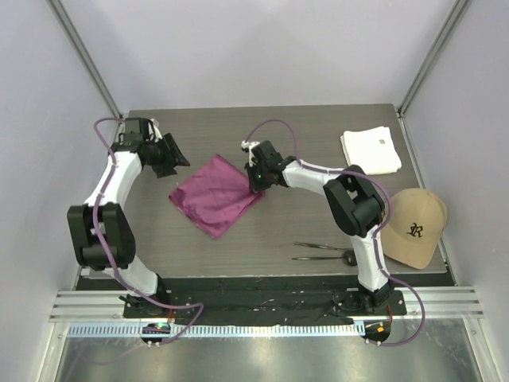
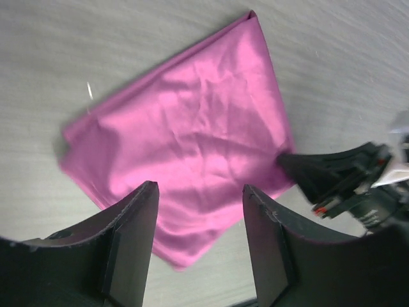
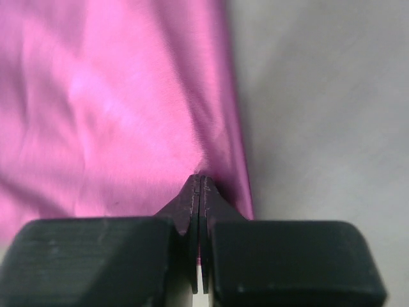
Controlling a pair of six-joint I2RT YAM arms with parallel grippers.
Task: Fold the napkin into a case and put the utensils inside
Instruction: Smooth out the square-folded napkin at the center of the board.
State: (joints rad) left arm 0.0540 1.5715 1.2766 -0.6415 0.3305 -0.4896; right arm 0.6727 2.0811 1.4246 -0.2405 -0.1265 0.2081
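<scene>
The magenta napkin (image 1: 213, 196) lies folded flat as a diamond at the table's middle. It lies in the middle of the left wrist view (image 2: 192, 141) and fills the left half of the right wrist view (image 3: 96, 109). My right gripper (image 1: 256, 186) is shut on the napkin's right edge (image 3: 200, 178), with the cloth puckered at the tips. It also shows at the right of the left wrist view (image 2: 300, 167). My left gripper (image 1: 180, 160) is open and empty, above the napkin's upper left corner (image 2: 199, 190). The two dark utensils (image 1: 320, 251) lie side by side near the front edge, the spoon's head (image 1: 348, 258) at the right.
A folded white cloth (image 1: 371, 150) lies at the back right. A tan cap (image 1: 413, 227) sits at the right edge, just beyond the utensils. Grey walls close in the table's left, back and right sides.
</scene>
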